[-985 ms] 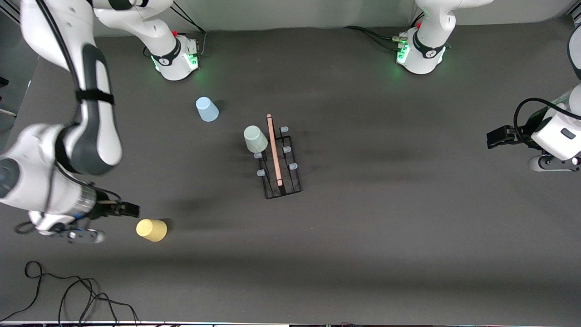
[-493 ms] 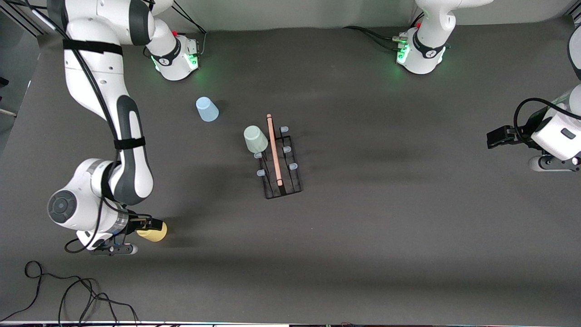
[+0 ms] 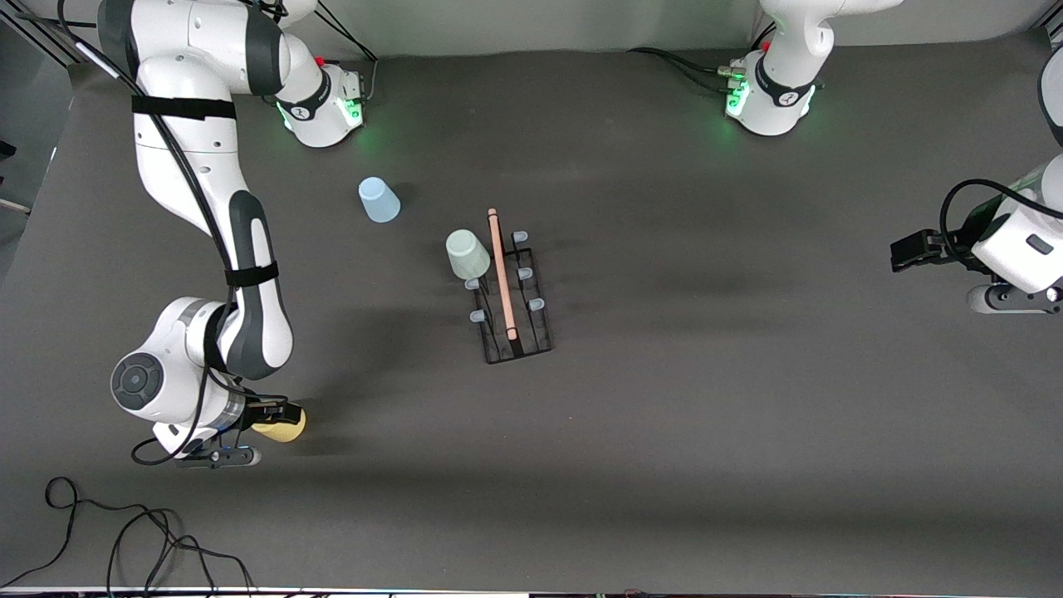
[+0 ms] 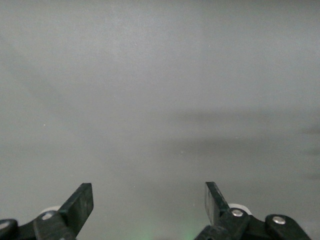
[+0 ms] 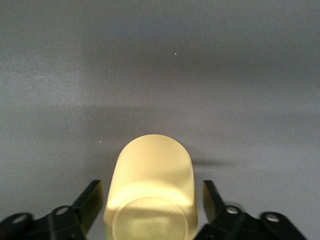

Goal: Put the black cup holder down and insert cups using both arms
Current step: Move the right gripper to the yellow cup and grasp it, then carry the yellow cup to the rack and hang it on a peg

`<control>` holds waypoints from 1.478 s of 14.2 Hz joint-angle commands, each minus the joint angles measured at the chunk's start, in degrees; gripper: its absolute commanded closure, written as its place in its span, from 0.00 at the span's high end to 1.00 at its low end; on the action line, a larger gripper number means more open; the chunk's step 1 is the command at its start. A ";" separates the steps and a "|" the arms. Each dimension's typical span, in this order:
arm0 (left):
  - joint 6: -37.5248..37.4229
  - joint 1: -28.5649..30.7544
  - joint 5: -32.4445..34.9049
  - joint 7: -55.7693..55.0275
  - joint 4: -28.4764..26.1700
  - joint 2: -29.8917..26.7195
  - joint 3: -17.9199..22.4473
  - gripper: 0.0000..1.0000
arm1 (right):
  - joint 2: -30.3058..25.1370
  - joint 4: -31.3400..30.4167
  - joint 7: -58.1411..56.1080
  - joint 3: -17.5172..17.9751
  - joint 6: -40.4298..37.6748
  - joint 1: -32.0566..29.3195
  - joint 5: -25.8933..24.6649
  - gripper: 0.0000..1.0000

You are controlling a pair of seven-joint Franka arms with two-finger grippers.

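The black cup holder point(image 3: 513, 291) stands mid-table with its wooden rod handle on top. The pale green cup point(image 3: 467, 254) sits upside down on one of its pegs. The light blue cup point(image 3: 378, 200) stands upside down on the table, farther from the front camera. The yellow cup point(image 3: 282, 423) stands upside down near the right arm's end. My right gripper point(image 3: 278, 415) is open, with a finger on each side of the yellow cup point(image 5: 152, 185) and a small gap to each. My left gripper point(image 3: 901, 251) is open and empty at the left arm's end, where that arm waits.
Black cables point(image 3: 124, 540) lie loose on the table near the front camera, at the right arm's end. The green-lit arm bases point(image 3: 328, 108) stand along the edge farthest from the front camera.
My right arm swung in and brought its open gripper around the yellow cup, which has stayed in place. The left arm has not moved.
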 commanded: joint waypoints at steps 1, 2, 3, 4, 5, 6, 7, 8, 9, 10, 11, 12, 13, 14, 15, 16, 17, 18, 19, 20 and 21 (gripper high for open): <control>-0.35 0.29 -0.56 1.03 -0.15 -0.62 -0.08 0.99 | -1.26 -1.59 -2.26 0.13 0.12 -0.26 1.85 0.41; -0.35 0.37 -0.56 1.03 -0.15 -0.62 -0.08 0.99 | -2.66 -1.42 -2.26 0.05 -2.59 -0.26 1.77 0.34; -0.35 0.29 -0.56 1.03 -0.15 -0.62 -0.08 0.99 | -4.33 -0.90 -2.09 -0.39 -5.31 -0.09 1.68 0.33; -0.35 0.37 -0.56 1.03 -0.15 -0.62 -0.08 0.99 | -7.13 -0.63 -1.21 -0.57 -7.69 0.17 0.98 0.33; -0.35 0.37 -0.56 1.03 -0.15 -0.62 -0.08 0.99 | -10.29 -0.54 0.27 -1.18 -11.45 0.44 0.28 0.32; -0.35 0.29 -0.56 1.03 -0.15 -0.62 -0.08 0.99 | -13.28 -0.02 2.90 -1.53 -15.14 0.96 -2.42 0.32; -0.35 0.37 -0.56 1.03 -0.15 -0.62 -0.08 0.99 | -16.10 0.77 6.67 -1.54 -17.97 1.66 -5.32 0.32; -0.35 0.29 -0.56 1.03 -0.15 -0.62 -0.08 0.99 | -18.73 1.13 9.75 -1.45 -20.69 2.72 -8.31 0.32; -0.35 0.29 -0.56 1.03 -0.15 -0.62 -0.08 0.99 | -21.20 1.22 12.39 -1.45 -23.15 4.38 -10.43 0.32; -0.35 0.29 -0.56 1.03 -0.15 -0.62 -0.08 0.99 | -23.66 1.22 15.81 -1.54 -25.53 5.87 -12.19 0.32; -0.35 0.37 -0.56 1.03 -0.15 -0.62 -0.08 0.99 | -25.60 1.22 19.93 -1.45 -27.64 7.46 -13.51 0.31; -0.35 0.37 -0.56 1.03 -0.15 -0.62 -0.08 0.99 | -26.83 1.22 25.81 -1.45 -29.23 9.39 -13.61 0.29; -0.35 0.29 -0.56 1.03 -0.15 -0.62 -0.08 0.99 | -27.63 1.22 32.82 -1.36 -30.11 11.67 -13.61 0.28; -0.35 0.37 -0.56 1.03 -0.15 -0.62 -0.08 0.99 | -27.81 1.31 41.34 -1.27 -30.38 14.91 -13.35 0.27; -0.35 0.37 -0.56 1.03 -0.15 -0.62 -0.08 0.99 | -27.81 1.48 49.43 -1.27 -30.39 17.81 -13.09 0.27; -0.35 0.37 -0.56 1.03 -0.15 -0.62 -0.08 0.99 | -27.29 2.09 57.77 -1.10 -30.21 20.63 -12.74 0.27; -0.35 0.37 -0.56 1.03 -0.15 -0.62 -0.08 0.99 | -26.76 2.27 65.95 -1.10 -29.43 23.87 -12.30 0.27; -0.35 0.37 -0.56 1.03 -0.15 -0.62 -0.08 0.99 | -25.72 2.36 72.29 -1.10 -28.20 27.04 -12.12 0.27; -0.35 0.29 -0.56 1.03 -0.15 -0.62 -0.08 0.99 | -25.27 2.27 77.23 -1.01 -27.06 29.07 -12.03 0.26; -0.35 0.37 -0.56 1.03 -0.24 -0.62 -0.08 0.99 | -24.74 1.93 81.02 -1.01 -25.83 31.01 -11.51 0.26; -0.35 0.29 -0.56 1.03 -0.16 -0.62 -0.08 0.99 | -24.04 1.84 83.93 -1.01 -24.86 32.77 -10.98 0.26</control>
